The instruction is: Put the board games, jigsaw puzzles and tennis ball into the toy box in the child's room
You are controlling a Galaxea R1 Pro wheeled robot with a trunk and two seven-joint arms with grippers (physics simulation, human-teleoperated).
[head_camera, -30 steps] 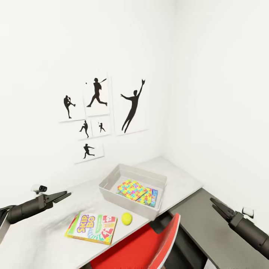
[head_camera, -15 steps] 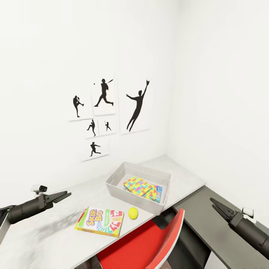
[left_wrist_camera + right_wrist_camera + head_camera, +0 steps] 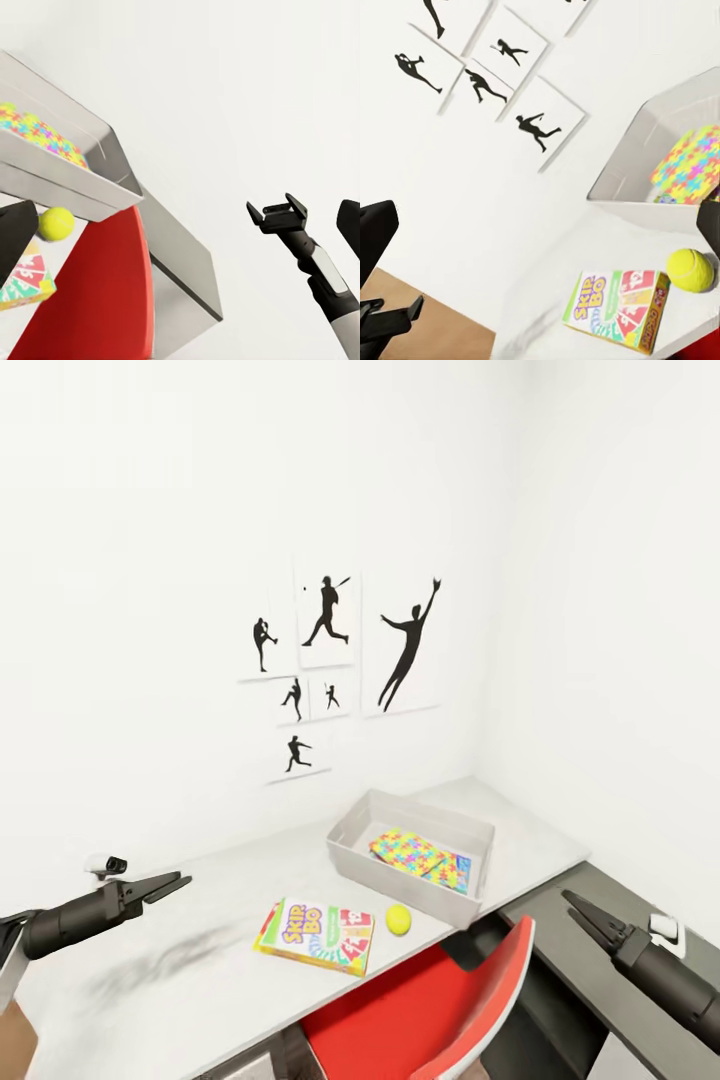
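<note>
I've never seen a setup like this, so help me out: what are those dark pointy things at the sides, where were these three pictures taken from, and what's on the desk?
They are a simulated robot's two arms. The left hand and right hand hold nothing. The big picture comes from a camera on its head; the other two come from cameras near each hand. On the pale table stands a grey toy box holding jigsaw puzzles. Beside it lie a board game and a tennis ball. A red chair stands in front.
</note>
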